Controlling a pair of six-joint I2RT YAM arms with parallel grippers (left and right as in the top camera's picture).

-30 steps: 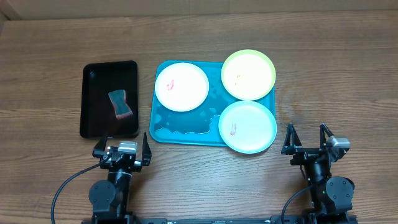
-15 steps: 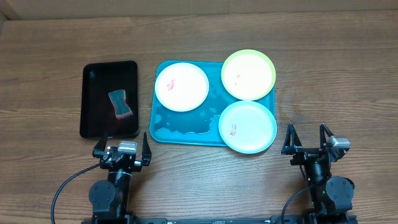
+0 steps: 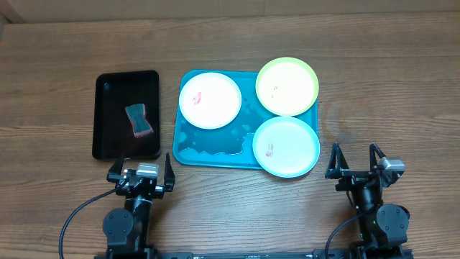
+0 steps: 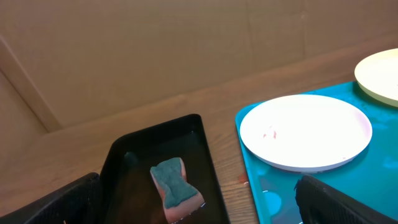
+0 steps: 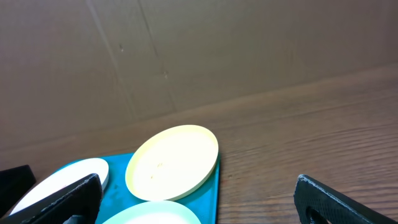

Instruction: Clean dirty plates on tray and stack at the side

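Three plates lie on the wet turquoise tray: a white one at its left with a red smear, a pale yellow one at the back right, and a light-blue-rimmed one at the front right, also red-smeared. My left gripper is open and empty near the table's front edge, below the black tray. My right gripper is open and empty to the right of the blue-rimmed plate. The left wrist view shows the white plate; the right wrist view shows the yellow plate.
A small black tray sits left of the turquoise tray and holds a green-topped pink sponge. Bare wooden table lies right of the tray. A cardboard wall stands behind the table.
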